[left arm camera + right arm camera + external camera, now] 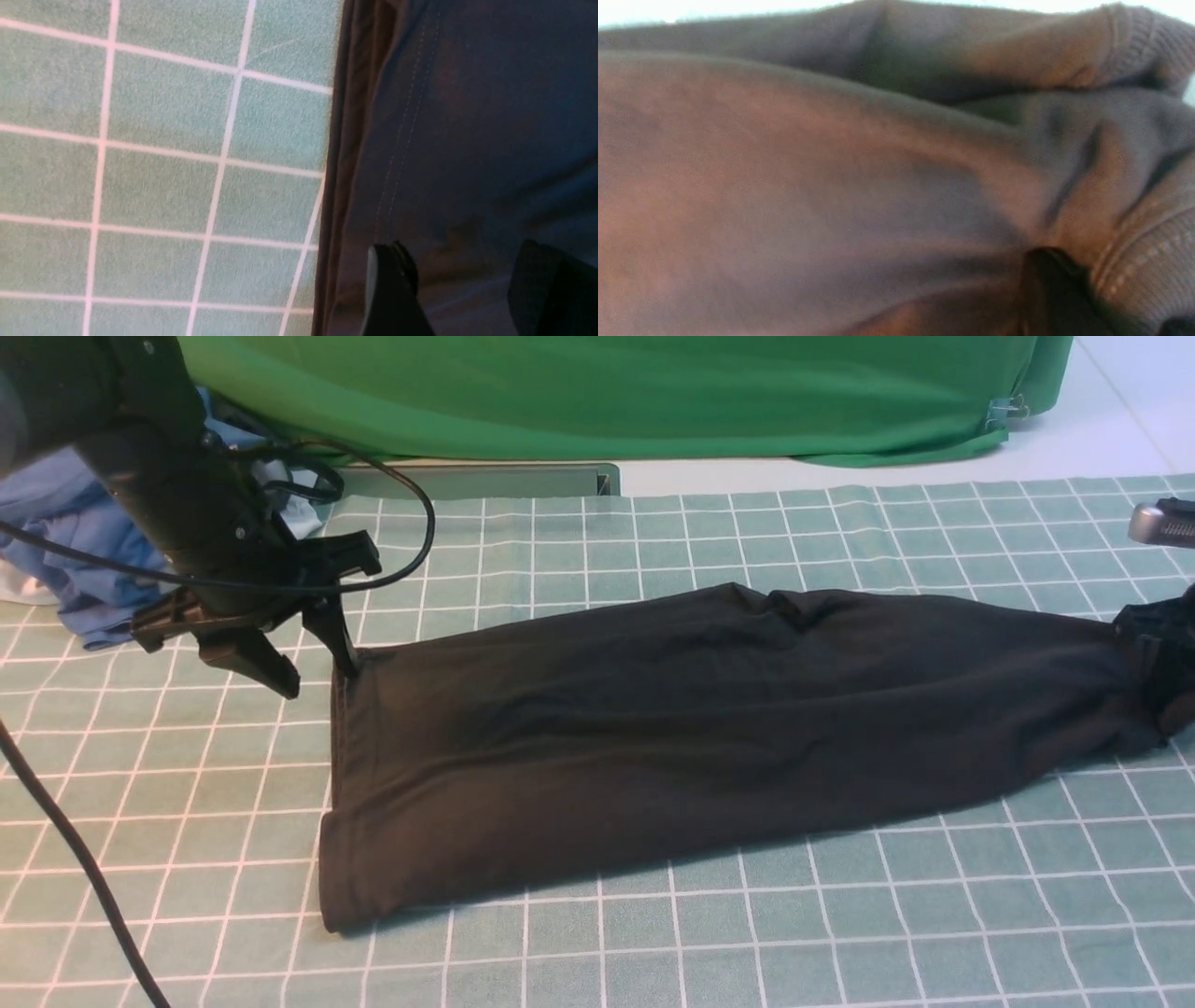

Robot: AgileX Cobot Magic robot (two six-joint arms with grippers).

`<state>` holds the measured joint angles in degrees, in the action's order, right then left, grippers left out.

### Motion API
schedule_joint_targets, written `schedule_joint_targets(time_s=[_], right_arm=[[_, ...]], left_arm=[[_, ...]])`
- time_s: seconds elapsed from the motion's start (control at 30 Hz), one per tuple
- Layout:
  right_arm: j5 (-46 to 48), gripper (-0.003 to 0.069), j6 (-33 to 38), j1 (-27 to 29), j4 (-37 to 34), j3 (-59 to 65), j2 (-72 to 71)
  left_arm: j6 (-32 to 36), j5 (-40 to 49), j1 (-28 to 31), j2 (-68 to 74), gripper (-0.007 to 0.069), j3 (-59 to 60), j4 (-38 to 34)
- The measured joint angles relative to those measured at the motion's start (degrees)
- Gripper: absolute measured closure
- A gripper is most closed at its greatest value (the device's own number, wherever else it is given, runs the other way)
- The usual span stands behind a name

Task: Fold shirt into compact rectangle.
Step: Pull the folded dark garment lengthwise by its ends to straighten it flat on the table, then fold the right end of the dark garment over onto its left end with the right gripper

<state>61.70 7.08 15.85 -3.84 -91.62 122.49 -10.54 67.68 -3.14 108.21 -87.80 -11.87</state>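
Observation:
The black shirt lies as a long folded band across the checked tablecloth, hem end at the left, narrowing to the right. No chest print shows. My left gripper is open at the hem's far corner, with one finger hovering above the fabric edge. The left wrist view has the stitched hem between and ahead of my spread fingers. At the right frame edge my right gripper is shut on the bunched collar end. Its wrist view is filled with fabric and ribbed collar beside a dark finger.
A pile of blue and white clothes lies behind my left arm. A big green cloth hangs along the back, with a grey rail below it. A black cable crosses the front left. A metal part pokes in at the right.

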Motion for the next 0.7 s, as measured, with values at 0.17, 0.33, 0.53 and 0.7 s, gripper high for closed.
schedule_joint_targets(time_s=[0.17,0.33,0.53,0.7], right_arm=[[3.6,0.0607,-3.7,3.1,6.0,0.2,-4.8],[4.6,0.0607,-6.3,4.2,7.1,0.2,-13.4],[7.1,0.0607,-9.3,-4.2,4.7,0.2,-22.5],[7.1,0.0607,-13.7,-15.1,3.8,0.2,-25.2]], left_arm=[[0.0,1.7,0.0,-0.2,0.0299,0.0,0.0],[0.4,1.7,0.0,-1.0,0.0299,0.0,0.3],[2.1,1.4,0.0,-1.2,0.0336,0.0,0.5],[3.9,1.3,0.0,-1.2,0.0451,0.0,-0.2]])
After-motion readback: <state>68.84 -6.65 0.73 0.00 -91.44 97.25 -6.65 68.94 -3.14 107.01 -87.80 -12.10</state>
